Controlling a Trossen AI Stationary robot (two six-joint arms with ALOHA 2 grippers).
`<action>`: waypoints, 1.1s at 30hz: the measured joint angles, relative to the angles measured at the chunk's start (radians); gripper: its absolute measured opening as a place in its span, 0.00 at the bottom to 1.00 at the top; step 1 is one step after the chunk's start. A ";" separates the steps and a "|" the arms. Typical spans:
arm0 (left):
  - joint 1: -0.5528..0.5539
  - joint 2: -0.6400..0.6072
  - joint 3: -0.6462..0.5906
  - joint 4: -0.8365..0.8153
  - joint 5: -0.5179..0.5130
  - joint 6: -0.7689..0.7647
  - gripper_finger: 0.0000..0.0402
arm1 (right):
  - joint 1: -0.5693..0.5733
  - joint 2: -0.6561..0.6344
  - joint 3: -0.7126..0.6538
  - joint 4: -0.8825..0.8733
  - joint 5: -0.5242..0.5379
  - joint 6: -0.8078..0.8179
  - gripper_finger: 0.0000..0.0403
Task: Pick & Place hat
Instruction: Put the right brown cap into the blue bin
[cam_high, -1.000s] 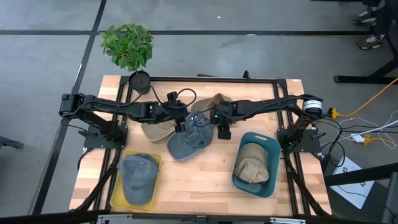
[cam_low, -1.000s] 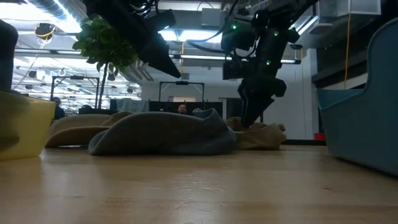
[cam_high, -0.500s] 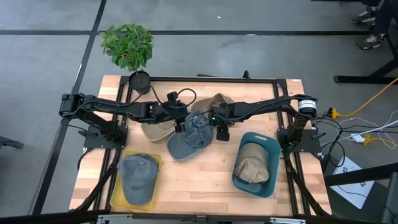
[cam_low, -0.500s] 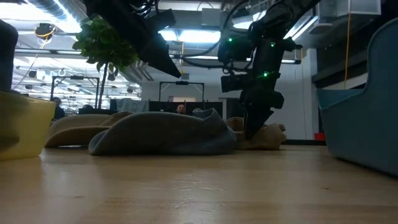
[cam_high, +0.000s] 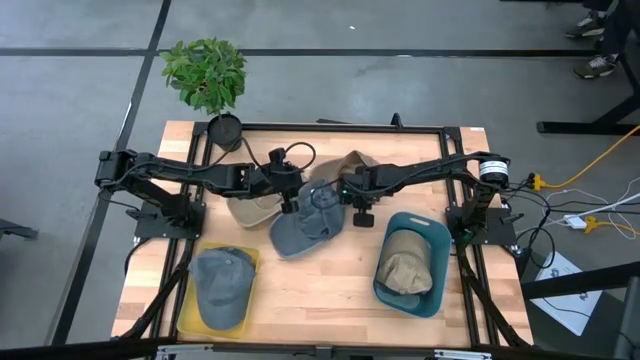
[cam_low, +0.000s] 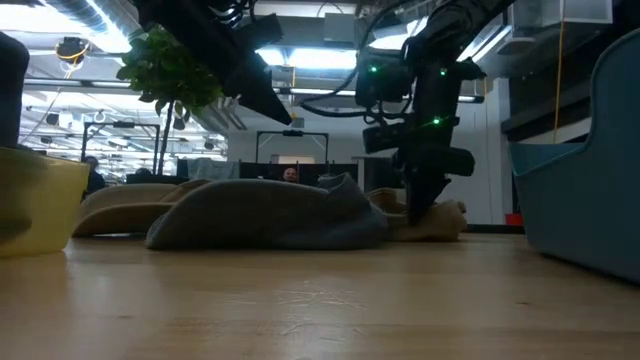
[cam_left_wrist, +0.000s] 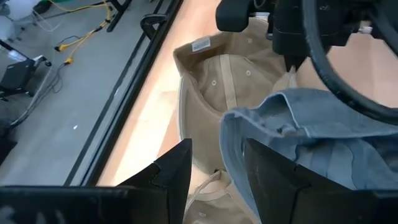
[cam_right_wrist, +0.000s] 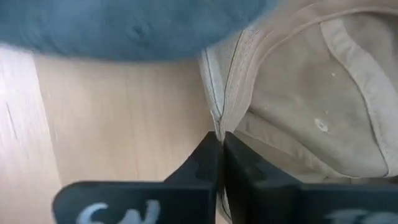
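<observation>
Three hats lie loose mid-table. A blue-grey hat (cam_high: 303, 226) is in the middle, a tan hat (cam_high: 250, 211) to its left, and an upturned tan hat (cam_high: 349, 166) at its far right. My right gripper (cam_right_wrist: 221, 140) points down at the near rim of that upturned hat (cam_right_wrist: 298, 93) and is shut on it; the low view shows it (cam_low: 420, 210) down at the hat (cam_low: 440, 220). My left gripper (cam_left_wrist: 216, 148) hangs open above the left tan hat and the blue-grey hat (cam_left_wrist: 311, 137), touching nothing. My right gripper pinches the upturned tan hat's rim edge (cam_right_wrist: 218, 117) between its two shut fingers, coming from above and pointing steeply down. The hat rests on the table, its hollow side up.
A blue bin (cam_high: 438, 240) at the near right holds a tan hat (cam_high: 405, 268). A yellow tray (cam_high: 186, 312) at the near left holds a grey-blue hat (cam_high: 222, 282). A potted plant (cam_high: 207, 75) stands at the far left edge. Bare wood lies between bin and tray.
My right gripper has sunk a little onto the upturned tan hat and shut on its rim. The hat's edge and the blue-grey hat beside it have shifted slightly toward the table's right.
</observation>
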 joint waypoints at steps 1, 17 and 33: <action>0.000 0.000 0.000 0.000 0.005 0.000 0.36 | 0.000 -0.002 0.003 -0.027 0.000 -0.009 0.03; -0.079 0.000 0.000 0.024 -0.005 0.240 0.35 | -0.069 -0.197 0.330 -0.242 -0.002 -0.061 0.01; -0.263 0.000 0.000 0.116 -0.154 0.403 0.32 | -0.148 -0.286 0.588 -0.209 0.083 0.095 0.01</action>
